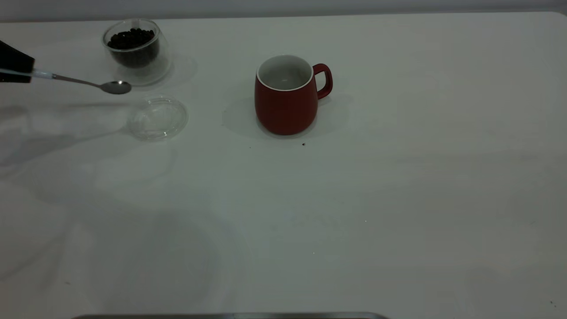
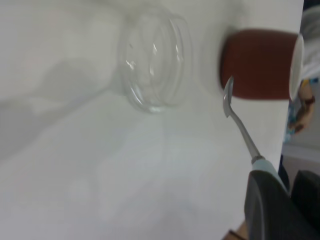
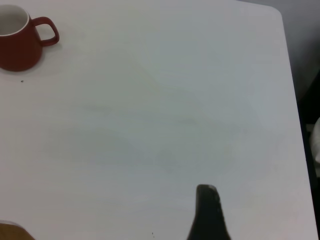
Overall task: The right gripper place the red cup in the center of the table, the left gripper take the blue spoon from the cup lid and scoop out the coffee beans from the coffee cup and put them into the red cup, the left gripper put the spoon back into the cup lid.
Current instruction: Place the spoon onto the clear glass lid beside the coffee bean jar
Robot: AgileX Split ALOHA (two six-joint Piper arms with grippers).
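Left claw [image 1: 26, 71] grips blue spoon [image 1: 88, 82]; bowl above table, beside coffee cup [image 1: 136, 49].

A grey wall strip [image 1: 283, 6] is seen along the far edge in the exterior view. A dull metal bar [image 1: 230, 316] is cut off at the near edge. One dark crumb [image 1: 303, 144] is noted mid-surface. A blurred person's hand [image 2: 300, 117] is caught in the left wrist view. A tan corner patch [image 3: 10, 232] in the right wrist view cannot be identified.

Lab-like bare white table [image 1: 398, 199]
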